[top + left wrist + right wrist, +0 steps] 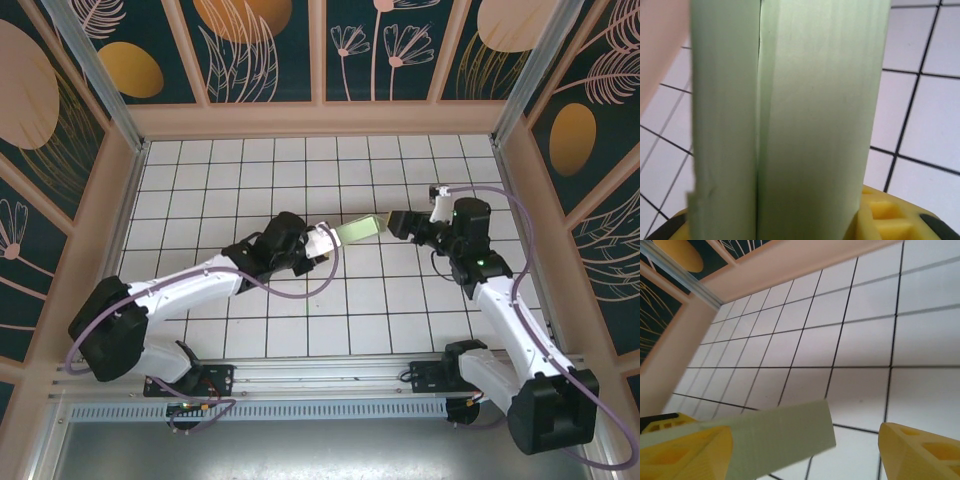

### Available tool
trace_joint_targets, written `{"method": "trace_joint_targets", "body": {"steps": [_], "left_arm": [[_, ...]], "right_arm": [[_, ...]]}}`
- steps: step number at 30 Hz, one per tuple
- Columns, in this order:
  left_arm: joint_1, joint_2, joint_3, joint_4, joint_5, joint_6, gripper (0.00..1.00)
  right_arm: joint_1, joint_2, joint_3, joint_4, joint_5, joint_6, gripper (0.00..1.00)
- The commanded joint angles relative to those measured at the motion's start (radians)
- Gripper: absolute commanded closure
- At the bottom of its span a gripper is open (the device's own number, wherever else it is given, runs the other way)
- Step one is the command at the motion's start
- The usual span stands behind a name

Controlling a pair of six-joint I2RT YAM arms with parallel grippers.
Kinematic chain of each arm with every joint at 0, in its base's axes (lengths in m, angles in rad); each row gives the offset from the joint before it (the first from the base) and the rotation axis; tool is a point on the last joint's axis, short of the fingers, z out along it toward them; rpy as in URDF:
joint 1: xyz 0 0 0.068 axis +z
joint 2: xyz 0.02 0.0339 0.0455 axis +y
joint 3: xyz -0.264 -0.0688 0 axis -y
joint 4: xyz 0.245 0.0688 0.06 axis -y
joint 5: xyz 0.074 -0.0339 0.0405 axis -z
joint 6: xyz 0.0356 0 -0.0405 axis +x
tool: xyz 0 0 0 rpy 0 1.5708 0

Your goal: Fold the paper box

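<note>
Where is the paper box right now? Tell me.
In the top view, the paper box is over the middle of the table, its left end clamped in the left gripper and its right end just short of the open right gripper.

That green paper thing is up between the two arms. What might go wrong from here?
1. The paper box seems gripped at one end only, by the left gripper. Thin card held like that could sag or slip out.
2. The right gripper is open, with the box's free end just short of its fingers. If it closes off-centre, it could crease the card in the wrong place.
</note>
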Motion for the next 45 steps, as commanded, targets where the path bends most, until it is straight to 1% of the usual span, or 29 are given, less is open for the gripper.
{"method": "trace_joint_targets", "body": {"steps": [1, 4, 7, 10, 12, 14, 15, 16, 17, 18, 20, 25, 28, 32, 35, 36, 41, 42, 45], "left_arm": [[0.05, 0.054, 0.058, -0.261, 0.113, 0.063, 0.66], [0.081, 0.079, 0.111, -0.358, 0.135, 0.115, 0.66], [0.102, 0.09, 0.139, -0.419, 0.154, 0.159, 0.66], [0.113, 0.124, 0.186, -0.493, 0.188, 0.185, 0.66], [0.115, 0.146, 0.202, -0.511, 0.203, 0.197, 0.66], [0.115, 0.164, 0.203, -0.515, 0.197, 0.204, 0.66], [0.117, 0.173, 0.206, -0.516, 0.192, 0.205, 0.66], [0.116, 0.18, 0.21, -0.519, 0.189, 0.205, 0.66], [0.115, 0.188, 0.219, -0.526, 0.19, 0.202, 0.66], [0.116, 0.193, 0.226, -0.524, 0.189, 0.196, 0.66], [0.117, 0.198, 0.228, -0.52, 0.193, 0.195, 0.66], [0.116, 0.222, 0.232, -0.535, 0.192, 0.195, 0.66], [0.116, 0.229, 0.232, -0.54, 0.192, 0.196, 0.66], [0.115, 0.237, 0.235, -0.542, 0.197, 0.182, 0.66], [0.117, 0.248, 0.241, -0.547, 0.206, 0.172, 0.66], [0.117, 0.25, 0.242, -0.548, 0.205, 0.173, 0.66], [0.116, 0.253, 0.239, -0.548, 0.204, 0.169, 0.66], [0.116, 0.255, 0.239, -0.55, 0.204, 0.169, 0.66], [0.116, 0.257, 0.242, -0.554, 0.204, 0.165, 0.66]], "right_arm": [[0.005, -0.059, 0.083, -0.109, 0.089, -0.161, 0.24], [0.012, -0.072, 0.121, -0.152, 0.106, -0.246, 0.25], [0.049, -0.065, 0.145, -0.181, 0.113, -0.353, 0.28], [0.128, -0.024, 0.18, -0.227, 0.153, -0.474, 0.31], [0.21, 0.027, 0.201, -0.255, 0.207, -0.546, 0.31], [0.262, 0.086, 0.223, -0.275, 0.234, -0.585, 0.33], [0.272, 0.123, 0.239, -0.288, 0.221, -0.59, 0.35], [0.276, 0.154, 0.256, -0.3, 0.205, -0.59, 0.39], [0.278, 0.185, 0.271, -0.31, 0.191, -0.591, 0.47], [0.279, 0.21, 0.281, -0.314, 0.185, -0.59, 0.52], [0.279, 0.24, 0.284, -0.317, 0.193, -0.603, 0.58], [0.279, 0.277, 0.283, -0.366, 0.147, -0.656, 0.59], [0.278, 0.301, 0.281, -0.387, 0.146, -0.662, 0.59], [0.279, 0.32, 0.274, -0.385, 0.114, -0.66, 0.61], [0.278, 0.341, 0.274, -0.386, 0.104, -0.66, 0.63], [0.278, 0.346, 0.274, -0.385, 0.106, -0.659, 0.66], [0.278, 0.365, 0.275, -0.386, 0.093, -0.667, 0.68], [0.279, 0.368, 0.275, -0.387, 0.091, -0.669, 0.7], [0.279, 0.373, 0.275, -0.389, 0.097, -0.669, 0.82]]}}
